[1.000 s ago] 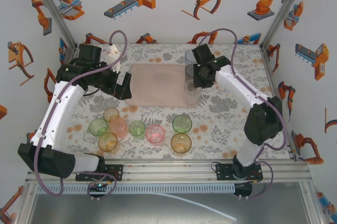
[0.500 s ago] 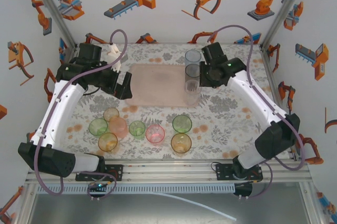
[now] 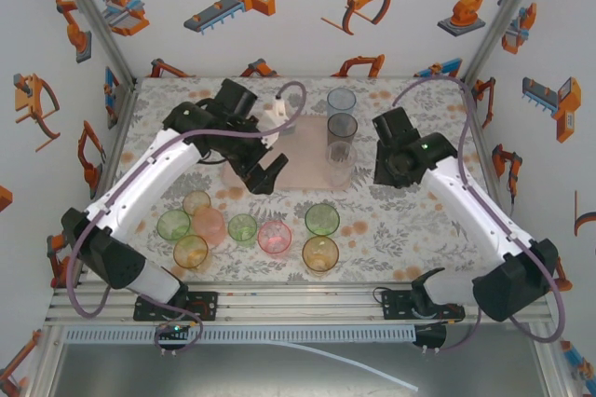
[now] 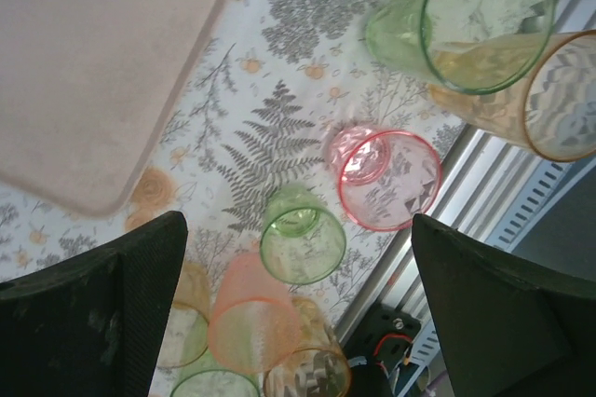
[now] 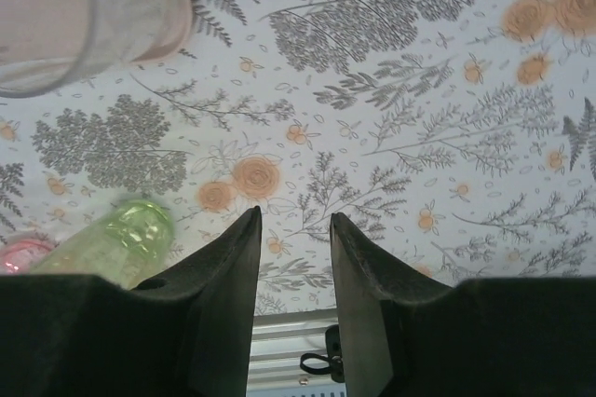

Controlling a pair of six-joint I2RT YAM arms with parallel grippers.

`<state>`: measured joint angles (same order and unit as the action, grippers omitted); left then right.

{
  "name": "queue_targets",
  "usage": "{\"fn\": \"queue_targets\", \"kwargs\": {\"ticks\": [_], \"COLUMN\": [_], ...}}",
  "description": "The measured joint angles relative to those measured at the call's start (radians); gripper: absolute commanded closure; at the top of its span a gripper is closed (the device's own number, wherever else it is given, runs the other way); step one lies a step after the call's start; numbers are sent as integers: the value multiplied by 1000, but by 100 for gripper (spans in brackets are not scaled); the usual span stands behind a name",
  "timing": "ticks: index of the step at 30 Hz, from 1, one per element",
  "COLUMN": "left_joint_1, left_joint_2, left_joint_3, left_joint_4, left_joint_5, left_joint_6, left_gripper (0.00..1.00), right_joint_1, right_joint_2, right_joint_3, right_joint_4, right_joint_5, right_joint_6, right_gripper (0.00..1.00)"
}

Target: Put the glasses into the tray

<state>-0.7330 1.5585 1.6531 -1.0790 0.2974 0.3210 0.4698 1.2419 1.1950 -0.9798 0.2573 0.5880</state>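
The pale pink tray [image 3: 300,157] lies at the back middle of the table. Along its right edge stand a pale blue glass [image 3: 341,101], a smoky grey glass [image 3: 341,127] and a clear glass [image 3: 340,164]. Several more glasses stand on the table in front, among them a green one [image 3: 242,227], a pink one [image 3: 275,236] and an orange one [image 3: 320,253]. My left gripper [image 3: 266,176] hangs wide open over the tray's near left corner, above the green glass [image 4: 303,243] and pink glass [image 4: 386,178]. My right gripper [image 3: 389,176] is open and holds nothing, to the right of the clear glass [image 5: 93,15].
The floral tabletop [image 3: 400,220] is bare at the right. More glasses cluster at the front left [image 3: 191,251]. The metal rail [image 3: 307,302] runs along the near edge, and the enclosure walls close in the sides and back.
My left arm has swung right, from left of the tray to over its near left corner. My right gripper has moved right, away from the glasses on the tray's edge.
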Motion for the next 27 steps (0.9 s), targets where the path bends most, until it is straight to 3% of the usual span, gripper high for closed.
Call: {"fn": "queue_targets", "kwargs": {"ticks": [6, 13, 27], "left_joint_1": [-119, -197, -300], "left_joint_2": [69, 122, 232], "left_joint_3": [21, 20, -41], "left_joint_4": [32, 124, 225], "left_joint_5": [10, -29, -149], "left_joint_6": [-68, -150, -194], "left_gripper": [3, 9, 24], "right_joint_1": [-60, -156, -166], "right_joint_2": [-138, -301, -367], "right_joint_3": [-114, -198, -275], "right_joint_4": [-30, -47, -52], "right_joint_5": [29, 31, 22], "right_joint_6": [65, 100, 112], "right_gripper": [65, 65, 65]}}
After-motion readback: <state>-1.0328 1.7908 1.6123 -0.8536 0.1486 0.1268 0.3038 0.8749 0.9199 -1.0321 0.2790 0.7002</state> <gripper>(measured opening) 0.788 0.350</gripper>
